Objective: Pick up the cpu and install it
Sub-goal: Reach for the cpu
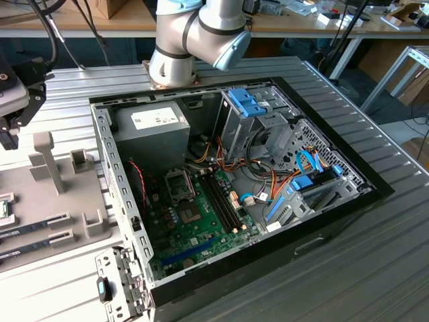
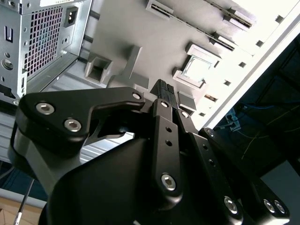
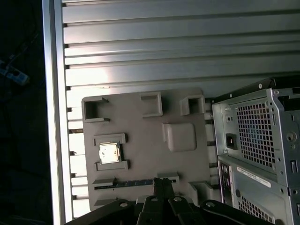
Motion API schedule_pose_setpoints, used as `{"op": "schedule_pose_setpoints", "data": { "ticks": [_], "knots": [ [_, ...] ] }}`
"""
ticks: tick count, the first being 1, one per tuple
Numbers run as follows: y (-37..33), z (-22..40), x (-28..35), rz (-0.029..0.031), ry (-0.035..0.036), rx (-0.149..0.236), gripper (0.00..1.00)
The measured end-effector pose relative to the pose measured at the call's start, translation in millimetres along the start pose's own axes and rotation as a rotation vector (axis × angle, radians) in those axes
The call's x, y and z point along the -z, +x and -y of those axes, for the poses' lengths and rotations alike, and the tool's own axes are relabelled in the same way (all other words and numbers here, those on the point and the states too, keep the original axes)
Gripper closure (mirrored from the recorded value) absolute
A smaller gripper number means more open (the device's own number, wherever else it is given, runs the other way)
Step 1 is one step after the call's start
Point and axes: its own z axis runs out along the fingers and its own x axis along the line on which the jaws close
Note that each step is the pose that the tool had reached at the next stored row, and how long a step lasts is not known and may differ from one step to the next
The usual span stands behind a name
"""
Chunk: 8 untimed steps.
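Grey plastic formed the holder plate (image 3: 187,117) that lay on the ribbed metal table (image 3: 164,42), just beside the computer case (image 3: 262,140), whose perforated rear panel faced the plate. The cpu (image 3: 108,153) sat flat in its own recess on that plate, silver top upward, framed by two raised brackets on opposite sides; in the second wrist view it (image 2: 199,67) showed in the same nest with its metal face catching the light. The gripper (image 3: 162,183) hung over the plate near a long slot holding a memory stick (image 3: 126,183), close to the cpu but apart from it and touching nothing that could be seen. Its black fingers (image 2: 161,89) were pressed together, only a thin seam between them, and they pinched nothing. In the exterior view the arm (image 1: 201,33) rose from its base behind the case and reached toward the exterior view's left, where the plate (image 1: 60,201) lay. The case lay on its side with the panel off, showing the green motherboard (image 1: 201,231), the grey power supply (image 1: 151,131) at its rear, and the black-framed socket (image 1: 179,182) near the board's middle with no chip seated in it. Blue and orange cables (image 1: 295,181) ran past the drive cage toward the exterior view's right
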Motion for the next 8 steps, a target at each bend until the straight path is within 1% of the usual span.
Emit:
{"op": "schedule_pose_setpoints", "data": {
  "ticks": [5, 8],
  "knots": [
    [0.6, 0.1, -1.5, 0.0, 0.0, 0.0, 0.89],
    [1.3, 0.2, -3.6, 0.0, 0.0, 0.0, 0.89]
  ]
}}
